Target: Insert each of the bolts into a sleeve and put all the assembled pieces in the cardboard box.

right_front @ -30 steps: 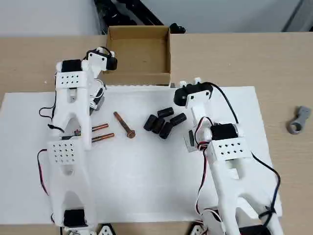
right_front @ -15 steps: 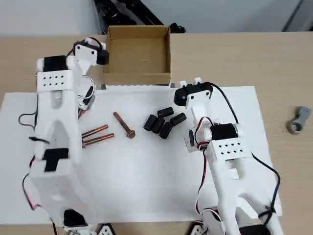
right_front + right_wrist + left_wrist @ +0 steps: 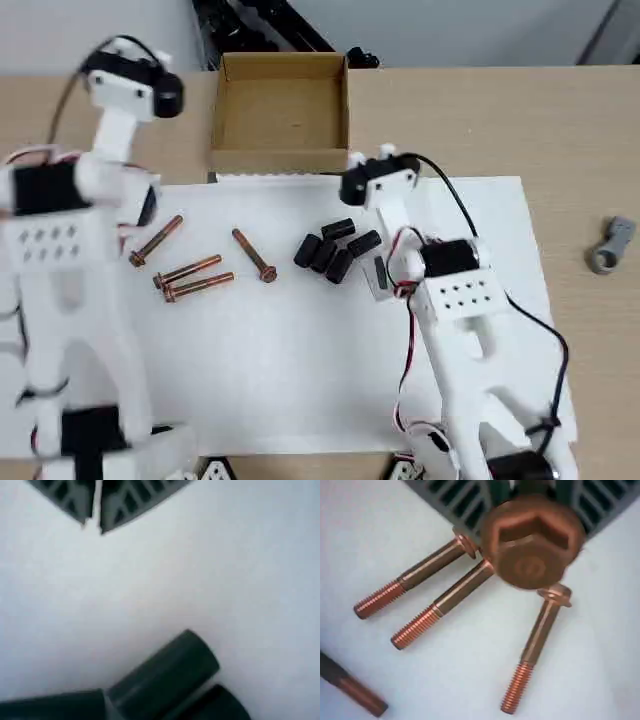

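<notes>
Left gripper point(image 3: 531, 489) is clamping one copper bolt point(image 3: 532, 542), closed on it somewhere behind the hexagonal head, which is facing the wrist camera and hiding the shank from us. Four loose bolts point(image 3: 187, 270) are lying on the white sheet point(image 3: 300, 380) below it, three close together and one a little apart toward the middle. We are logging the black sleeves point(image 3: 333, 250) as bunched in a small pile near the sheet's centre, between the loose bolts and the right arm. Right gripper point(image 3: 379, 275) is hanging just beside that pile, its fingers drawn together to a thin slit and gripping nothing. We are placing the cardboard box point(image 3: 280, 158) at the far edge of the sheet, and no bolt that we can see is wearing a sleeve. We are therefore judging the task as at its first pairing: one bolt in hand, sleeve not yet taken. The next move is, in our reading, calling for the right fingers to spread, close on a sleeve at the pile's edge without scattering the rest, and present its bore in line with the bolt's threaded end.
</notes>
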`<state>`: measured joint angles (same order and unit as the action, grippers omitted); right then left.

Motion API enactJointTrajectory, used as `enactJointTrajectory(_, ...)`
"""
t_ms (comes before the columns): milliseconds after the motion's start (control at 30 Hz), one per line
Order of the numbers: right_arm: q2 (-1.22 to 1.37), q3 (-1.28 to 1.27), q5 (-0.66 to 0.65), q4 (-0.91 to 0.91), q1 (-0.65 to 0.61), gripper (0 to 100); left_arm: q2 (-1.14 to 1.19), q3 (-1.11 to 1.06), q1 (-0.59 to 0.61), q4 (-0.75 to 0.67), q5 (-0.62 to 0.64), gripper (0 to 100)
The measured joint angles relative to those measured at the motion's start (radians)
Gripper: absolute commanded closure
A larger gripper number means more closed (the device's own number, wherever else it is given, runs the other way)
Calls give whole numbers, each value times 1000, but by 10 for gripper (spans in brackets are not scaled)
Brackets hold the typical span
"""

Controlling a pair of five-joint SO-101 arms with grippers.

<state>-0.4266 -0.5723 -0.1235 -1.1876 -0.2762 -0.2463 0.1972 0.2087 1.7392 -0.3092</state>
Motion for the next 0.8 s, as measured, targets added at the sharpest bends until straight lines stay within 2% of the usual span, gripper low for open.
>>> enactJointTrajectory(300, 361, 362, 192, -140, -6, 994, -281, -175, 92, -6, 78, 994)
enactJointTrajectory(433, 516, 555, 295, -222, -6, 991, -307, -245, 112, -8, 81, 994)
enactJointTrajectory(600, 674, 772, 428, -321, 35, 941, -310, -299, 117, -11, 86, 994)
enactJointTrajectory(800, 827, 907, 525, -397, 98, 939, -333, -328, 117, -14, 109, 994)
